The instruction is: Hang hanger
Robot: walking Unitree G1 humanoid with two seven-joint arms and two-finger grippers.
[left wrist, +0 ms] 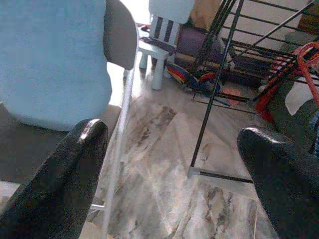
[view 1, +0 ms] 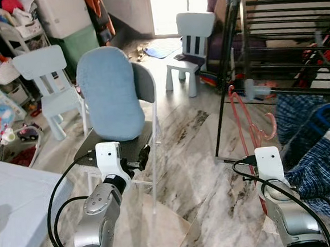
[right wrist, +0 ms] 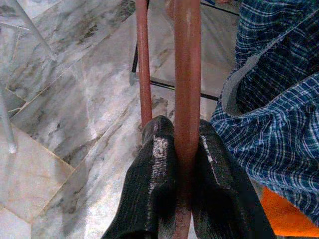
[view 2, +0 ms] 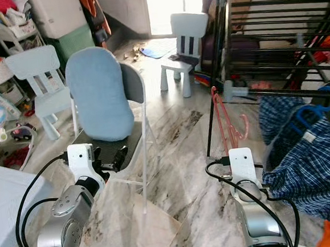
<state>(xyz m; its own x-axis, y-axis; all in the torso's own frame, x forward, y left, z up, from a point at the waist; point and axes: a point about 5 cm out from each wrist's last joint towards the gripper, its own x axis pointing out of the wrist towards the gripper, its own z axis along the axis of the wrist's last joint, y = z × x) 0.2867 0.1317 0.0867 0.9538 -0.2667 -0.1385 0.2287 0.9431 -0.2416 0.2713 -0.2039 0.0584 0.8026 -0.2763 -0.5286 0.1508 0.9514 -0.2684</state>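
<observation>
The hanger (view 1: 250, 122), a reddish-pink one, was already in our right gripper (right wrist: 183, 149), whose two black fingers were pinched tight on one of its bars, as the right wrist view showed plainly. It stood nearly upright from that grip, long axis running up and away from us, its top reaching toward the lower rails of the black drying rack (view 1: 295, 39). The rack stood ahead and to our right, just beyond the hanger, with blue checked clothes (view 1: 321, 145) draped on its near side, close beside the right arm. What mattered, in our judgement, was that the rails lay above and forward of the hanger's top, so the next move called for a lift and a reach that way. We could not make out which way the hook itself faced. Our left gripper (left wrist: 174, 164) hung with its fingers spread wide and nothing between them, near the folding chair (view 1: 142, 85) with its blue cushion (view 1: 108, 93), well apart from the rack; the right arm was clearly the nearer.
</observation>
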